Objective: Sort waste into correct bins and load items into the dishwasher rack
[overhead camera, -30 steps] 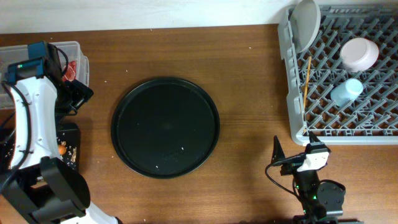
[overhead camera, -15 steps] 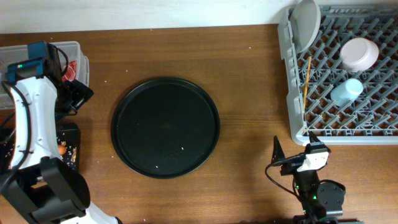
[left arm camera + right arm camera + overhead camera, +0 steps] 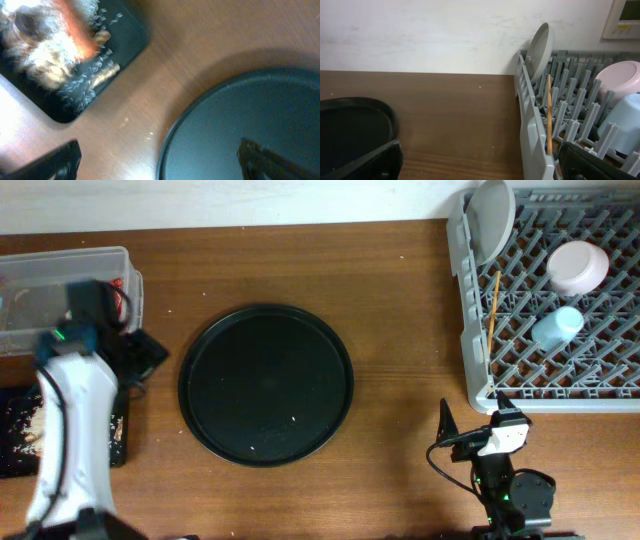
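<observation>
The grey dishwasher rack point(image 3: 478, 370) at the far right holds a white plate point(image 3: 490, 218) on edge, a pink bowl point(image 3: 578, 267), a pale blue cup point(image 3: 556, 326) and wooden chopsticks point(image 3: 492, 305). The right wrist view shows the same rack point(image 3: 532, 132), plate point(image 3: 540, 49), bowl point(image 3: 620, 80), cup point(image 3: 626, 125) and a chopstick point(image 3: 549, 115). My right gripper point(image 3: 472, 422) point(image 3: 480, 167) stands open and empty near the rack's front corner. Rice scraps point(image 3: 47, 65) and an orange carrot point(image 3: 77, 30) lie in the black bin point(image 3: 127, 37) point(image 3: 12, 465). A red wrapper point(image 3: 122, 284) lies in the clear tub point(image 3: 60, 260). My left gripper point(image 3: 148, 352) point(image 3: 160, 165) hangs open and empty between the bins and the tray.
A round black tray point(image 3: 265, 385) point(image 3: 250, 125) lies mid-table, bare but for a few crumbs. My left arm point(image 3: 75, 415) covers part of the black bin. A pale wall point(image 3: 420, 30) runs along the table's back edge.
My left arm has swung toward the front and right, uncovering the clear tub and bringing its gripper closer to the tray. The right arm has not moved.
</observation>
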`<action>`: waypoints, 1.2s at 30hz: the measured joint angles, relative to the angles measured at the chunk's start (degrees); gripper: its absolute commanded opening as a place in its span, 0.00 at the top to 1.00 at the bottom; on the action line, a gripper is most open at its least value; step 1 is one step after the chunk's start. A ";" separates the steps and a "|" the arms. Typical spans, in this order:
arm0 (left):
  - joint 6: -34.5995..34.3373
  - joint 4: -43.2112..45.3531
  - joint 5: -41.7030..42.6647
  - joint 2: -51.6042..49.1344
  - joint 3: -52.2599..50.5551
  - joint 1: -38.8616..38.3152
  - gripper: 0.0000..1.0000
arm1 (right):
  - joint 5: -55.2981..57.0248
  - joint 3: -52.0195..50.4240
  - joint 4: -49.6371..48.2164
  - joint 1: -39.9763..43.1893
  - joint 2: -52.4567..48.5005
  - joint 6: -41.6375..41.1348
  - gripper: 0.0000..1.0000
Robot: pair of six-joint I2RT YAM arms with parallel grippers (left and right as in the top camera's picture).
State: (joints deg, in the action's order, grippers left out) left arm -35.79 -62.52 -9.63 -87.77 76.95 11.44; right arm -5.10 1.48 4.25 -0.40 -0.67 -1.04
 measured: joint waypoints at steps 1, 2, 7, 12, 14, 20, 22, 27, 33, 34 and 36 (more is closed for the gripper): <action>1.57 7.04 1.07 3.50 -6.16 -2.23 0.01 | 0.00 0.00 0.00 0.00 0.00 0.00 0.02; 3.67 14.34 2.64 6.14 -11.61 -3.93 0.01 | -0.02 -0.02 0.07 0.00 0.02 0.00 0.02; 11.39 40.37 8.35 21.14 -36.30 -9.03 0.01 | 0.13 -0.07 0.07 0.00 0.09 0.00 0.02; 12.68 40.09 3.58 38.14 -53.75 -9.07 0.01 | 0.17 -0.11 0.09 0.02 0.02 0.00 0.02; 12.94 42.29 3.08 41.42 -55.87 -9.07 0.01 | 0.17 -0.11 0.07 0.02 0.04 0.02 0.02; 23.78 51.32 2.25 59.12 -67.41 -9.07 0.01 | 0.17 -0.11 0.04 0.02 0.02 0.02 0.02; 25.51 54.05 2.12 64.70 -70.20 -9.07 0.01 | 0.15 -0.11 0.07 0.02 0.02 0.04 0.02; 31.39 57.81 4.98 74.66 -76.00 -9.07 0.01 | 0.15 -0.11 0.07 0.02 0.04 0.02 0.02; 36.76 57.75 6.71 78.36 -76.00 -9.07 0.01 | 0.17 -0.11 0.07 0.02 0.02 0.04 0.02; 36.94 57.75 6.86 79.91 -76.00 -9.07 0.01 | 0.17 -0.11 0.07 0.02 0.04 0.02 0.02; 37.16 57.72 6.88 82.88 -76.00 -9.07 0.01 | 0.15 -0.11 0.04 0.02 0.04 0.02 0.02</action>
State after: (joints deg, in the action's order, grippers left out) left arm 1.37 -4.80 -2.74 -4.89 0.95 2.37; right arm -4.95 1.37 4.29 -0.38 -0.62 -1.02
